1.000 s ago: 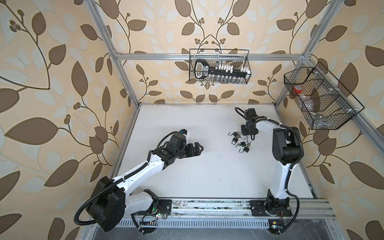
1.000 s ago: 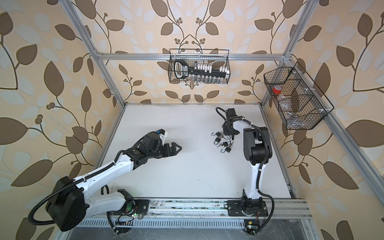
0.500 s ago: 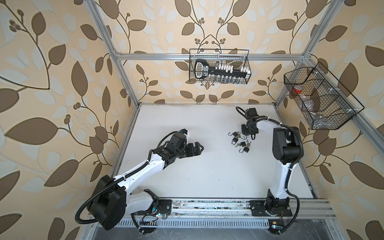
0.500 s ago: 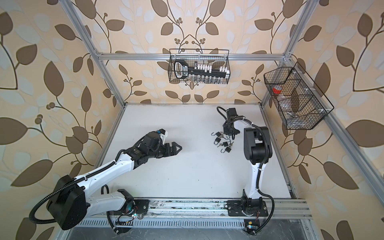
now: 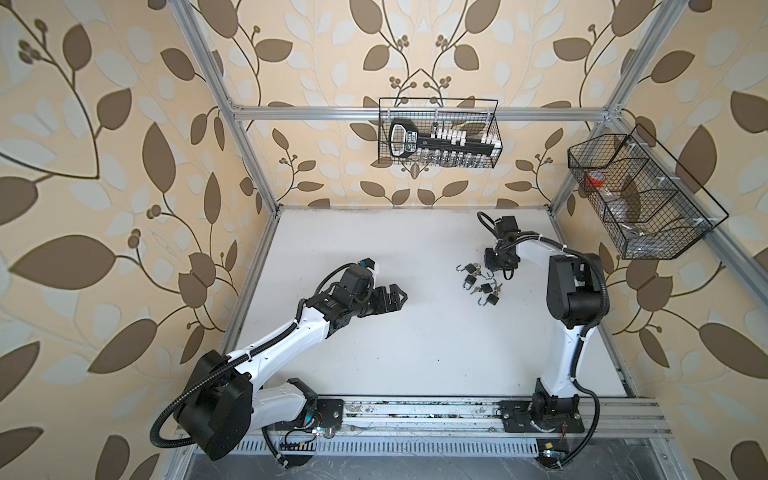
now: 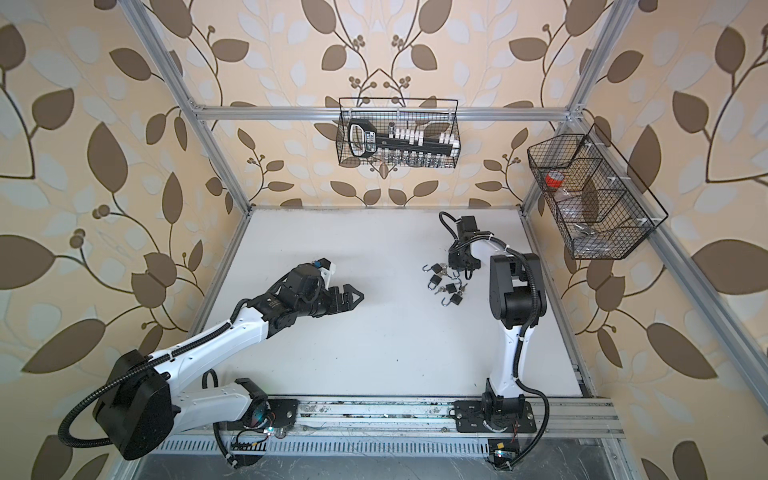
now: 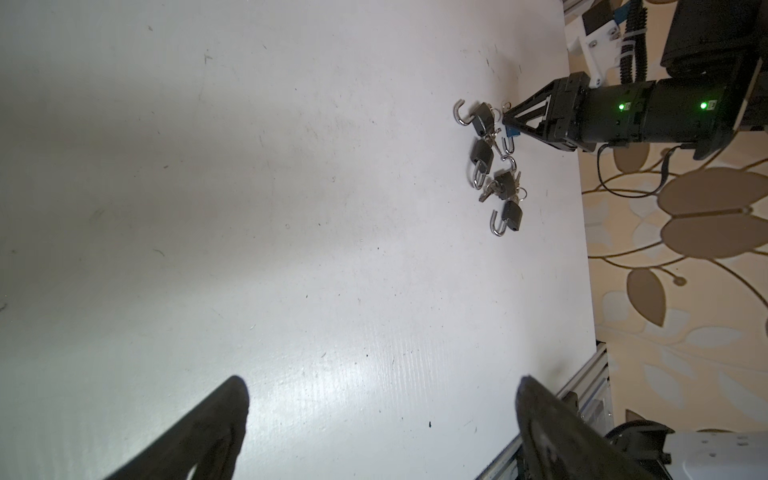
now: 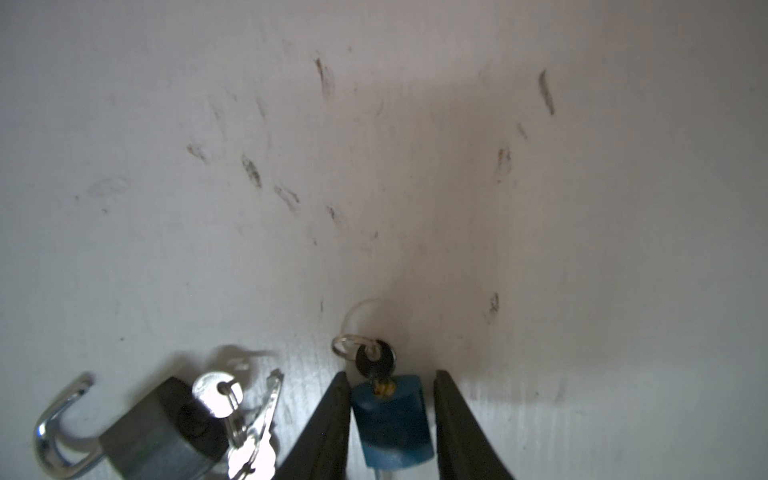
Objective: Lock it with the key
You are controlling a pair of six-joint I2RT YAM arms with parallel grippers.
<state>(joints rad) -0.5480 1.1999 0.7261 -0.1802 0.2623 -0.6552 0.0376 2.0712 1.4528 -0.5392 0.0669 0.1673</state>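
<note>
A small blue padlock (image 8: 390,424) lies on the white table with a key (image 8: 374,359) on a ring stuck in its keyhole. My right gripper (image 8: 388,374) reaches down over it, jaws open. One finger touches one side of the lock and a thin gap shows at the other. The left wrist view shows that gripper (image 7: 505,120) at the blue padlock (image 7: 512,133). My left gripper (image 5: 401,297) hovers wide open over bare table, well left of the locks, holding nothing.
Several dark grey padlocks (image 5: 478,282) with open shackles and loose keys lie just beside the blue one; the nearest grey padlock (image 8: 158,432) almost touches my right gripper. Wire baskets hang on the back wall (image 5: 438,133) and the right wall (image 5: 640,199).
My right gripper's jaws have drawn in around the blue padlock. My right arm has tilted slightly to the right, and the left gripper stays wide open.
</note>
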